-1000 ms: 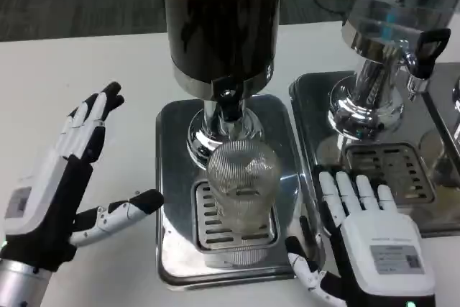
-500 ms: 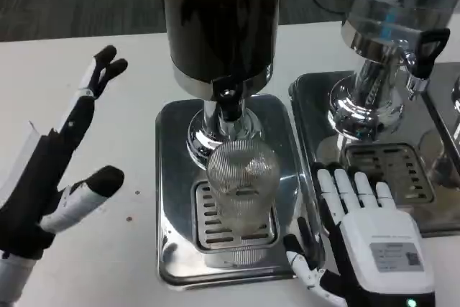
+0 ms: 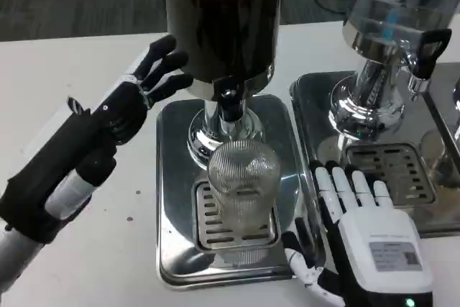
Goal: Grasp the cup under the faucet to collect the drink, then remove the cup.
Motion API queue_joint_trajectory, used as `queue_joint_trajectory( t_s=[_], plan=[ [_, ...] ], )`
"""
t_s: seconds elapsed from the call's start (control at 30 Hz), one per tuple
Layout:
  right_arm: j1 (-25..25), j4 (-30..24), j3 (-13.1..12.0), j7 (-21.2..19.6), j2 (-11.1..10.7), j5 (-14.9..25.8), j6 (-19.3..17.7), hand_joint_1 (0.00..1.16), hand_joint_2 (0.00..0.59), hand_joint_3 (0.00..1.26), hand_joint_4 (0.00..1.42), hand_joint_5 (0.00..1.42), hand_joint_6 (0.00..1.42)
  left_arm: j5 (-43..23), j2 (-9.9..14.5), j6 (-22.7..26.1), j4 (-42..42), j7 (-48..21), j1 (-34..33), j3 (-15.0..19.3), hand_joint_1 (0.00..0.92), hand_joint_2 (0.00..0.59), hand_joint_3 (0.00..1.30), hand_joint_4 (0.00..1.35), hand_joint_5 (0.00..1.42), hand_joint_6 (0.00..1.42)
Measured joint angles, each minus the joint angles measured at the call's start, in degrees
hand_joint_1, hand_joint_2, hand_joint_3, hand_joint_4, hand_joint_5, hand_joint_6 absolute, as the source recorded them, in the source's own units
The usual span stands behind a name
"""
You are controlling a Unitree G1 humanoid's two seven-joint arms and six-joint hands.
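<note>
A clear ribbed cup [image 3: 242, 185] stands on the slotted drip grate [image 3: 215, 231] of a steel tray [image 3: 172, 177], right below the black faucet [image 3: 228, 108] of a dark drink dispenser [image 3: 221, 19]. My left hand [image 3: 118, 116] is raised at the tray's left, fingers apart and stretched toward the dispenser's lower left rim, holding nothing. My right hand [image 3: 363, 228] lies flat with fingers spread just right of the cup, between the two trays, thumb near the tray's front right corner. It touches no cup.
A second steel dispenser [image 3: 392, 41] with a black-handled tap [image 3: 425, 52] stands on its own tray [image 3: 374, 156] at the right. White tabletop [image 3: 79, 55] lies open to the left and behind my left arm.
My left hand has swung up and to the right, from the table's left side toward the dispenser. The right hand and cup have hardly moved.
</note>
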Motion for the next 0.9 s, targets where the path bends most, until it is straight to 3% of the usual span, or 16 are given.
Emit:
queue_joint_trajectory(
  t_s=[0.37,0.5,0.9],
  plan=[
    [0.3,0.1,0.0,-0.9,0.7,0.2,0.0,0.14,0.363,0.00,0.00,0.00,0.00,1.2,-4.6,6.1,-0.3,-6.3,-3.9,1.6,0.000,0.064,0.00,0.00,0.13,0.09],
    [0.3,0.4,-0.1,-1.1,0.8,0.4,0.1,0.14,0.363,0.00,0.00,0.00,0.00,2.6,-6.3,7.1,0.9,-7.6,-6.0,2.0,0.000,0.063,0.06,0.00,0.19,0.12],
    [0.3,0.9,-0.2,-1.2,1.0,1.1,0.2,0.14,0.363,0.00,0.00,0.00,0.00,7.0,-6.9,7.0,1.1,-8.7,-7.1,3.8,0.000,0.076,0.16,0.02,0.25,0.20]
  ],
)
